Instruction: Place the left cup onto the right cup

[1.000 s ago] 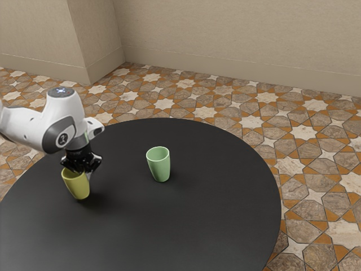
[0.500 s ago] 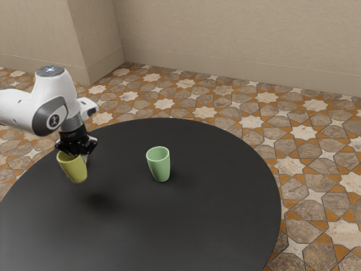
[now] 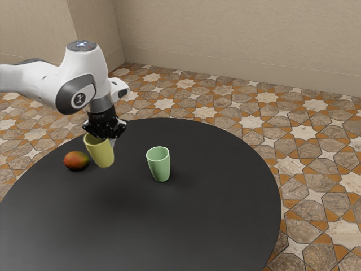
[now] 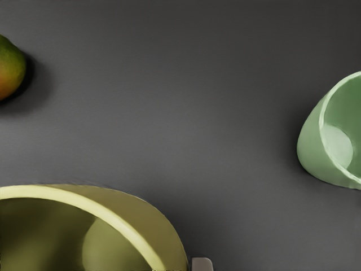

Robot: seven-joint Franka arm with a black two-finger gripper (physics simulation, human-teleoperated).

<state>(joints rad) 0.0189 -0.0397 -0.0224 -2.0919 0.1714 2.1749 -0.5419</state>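
The yellow cup (image 3: 100, 152) is a dull olive-ish yellow, the green cup (image 3: 158, 164) pale mint, mango (image 3: 76, 161) red-orange fading to green, surface (image 3: 197, 226) matte black, gripper (image 3: 104, 137) black, floor (image 3: 304, 132) tiled in orange, brown and cream stars.

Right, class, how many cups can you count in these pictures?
2. The yellow-green cup is held tilted above the black table in the gripper. The green cup stands upright on that table, to the exterior view's right. None appears hidden.

White rounded arm (image 3: 39, 79) with grey joint caps (image 3: 79, 97) and a black tool (image 3: 104, 137).
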